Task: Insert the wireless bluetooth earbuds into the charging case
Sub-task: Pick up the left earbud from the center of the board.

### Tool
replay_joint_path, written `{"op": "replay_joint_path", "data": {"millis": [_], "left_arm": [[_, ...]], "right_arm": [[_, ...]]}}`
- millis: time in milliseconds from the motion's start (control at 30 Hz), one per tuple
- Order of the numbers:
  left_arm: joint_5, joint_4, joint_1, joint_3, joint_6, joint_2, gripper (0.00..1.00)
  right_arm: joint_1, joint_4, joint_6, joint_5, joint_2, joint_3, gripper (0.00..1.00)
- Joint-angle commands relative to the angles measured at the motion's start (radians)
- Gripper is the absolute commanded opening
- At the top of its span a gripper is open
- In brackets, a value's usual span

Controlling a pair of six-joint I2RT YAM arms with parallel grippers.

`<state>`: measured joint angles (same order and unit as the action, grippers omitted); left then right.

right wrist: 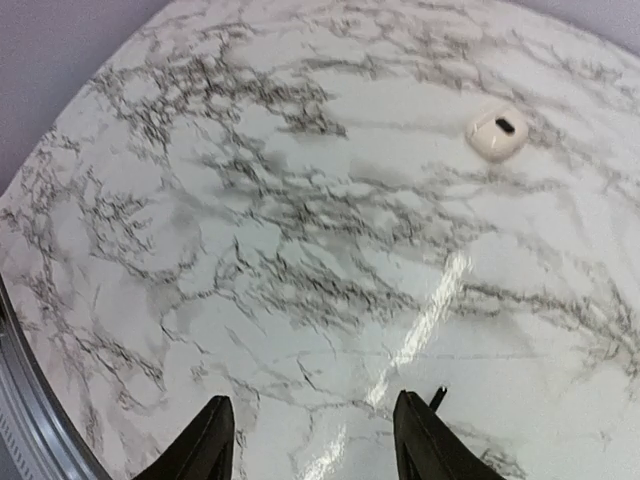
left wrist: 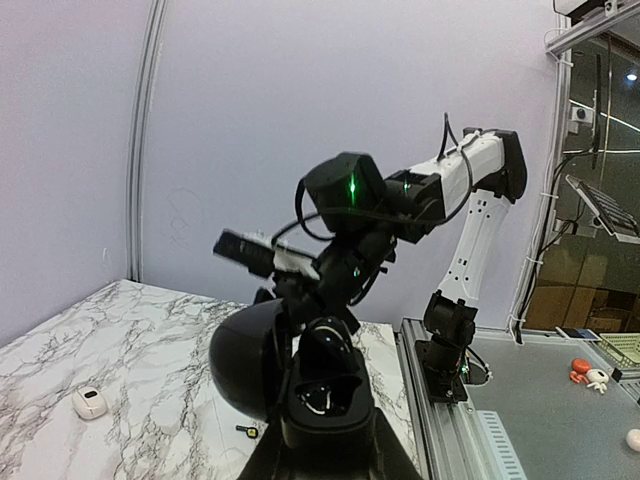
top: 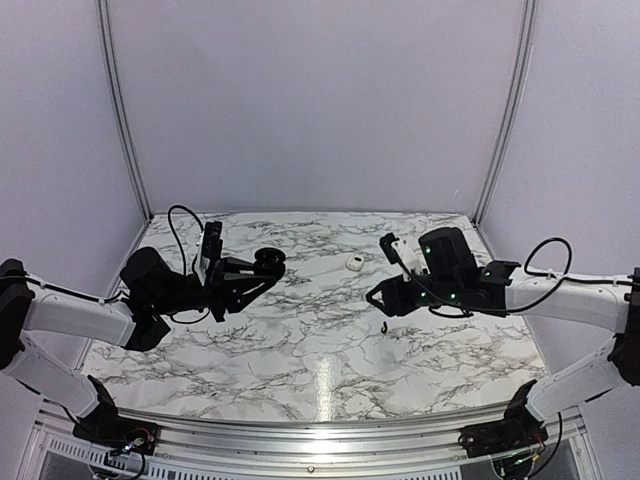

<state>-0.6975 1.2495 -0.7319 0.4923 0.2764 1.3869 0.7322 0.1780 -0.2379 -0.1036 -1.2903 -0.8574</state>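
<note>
Left hand point(top: 255, 268) is clamped on the black charging case point(top: 268, 260), holding it above the marble worktop point(top: 300, 350). In the left wrist view the charging case point(left wrist: 325, 385) stands with its domed lid swung back at about 9 o'clock and its dark hollow facing up; what lies inside is too dark to tell.

Right hand point(top: 378, 298) hovers low over the worktop with its two fingers point(right wrist: 213, 440) apart and nothing between them. One tiny black earbud point(top: 385, 327) lies on the marble at 6 o'clock of that hand in the top view. In the right wrist view its stem point(right wrist: 437, 397) shows just beside the tip of the finger on the right of the frame. Only this one earbud can be made out.

At 11 o'clock of the right hand sits a small white rounded object point(top: 355, 262) with a dark oval mark, well apart from the earbud.
</note>
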Motion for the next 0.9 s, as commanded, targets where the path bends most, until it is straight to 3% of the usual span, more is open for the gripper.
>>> {"op": "replay_joint_path", "data": {"millis": [0, 200, 500, 867], "left_arm": [[0.003, 0.014, 0.007, -0.008, -0.008, 0.006, 0.03], [0.000, 0.016, 0.012, -0.012, -0.006, 0.011, 0.03], [0.005, 0.018, 0.018, -0.017, -0.006, 0.013, 0.03], [0.006, 0.022, 0.023, -0.017, -0.006, 0.016, 0.03]], "right_arm": [[-0.008, 0.022, -0.113, 0.060, -0.042, 0.096, 0.54], [-0.011, -0.004, -0.114, 0.162, -0.120, 0.138, 0.45], [-0.013, -0.149, -0.127, 0.195, -0.215, 0.204, 0.33], [-0.017, -0.236, -0.133, 0.240, -0.300, 0.208, 0.30]]}}
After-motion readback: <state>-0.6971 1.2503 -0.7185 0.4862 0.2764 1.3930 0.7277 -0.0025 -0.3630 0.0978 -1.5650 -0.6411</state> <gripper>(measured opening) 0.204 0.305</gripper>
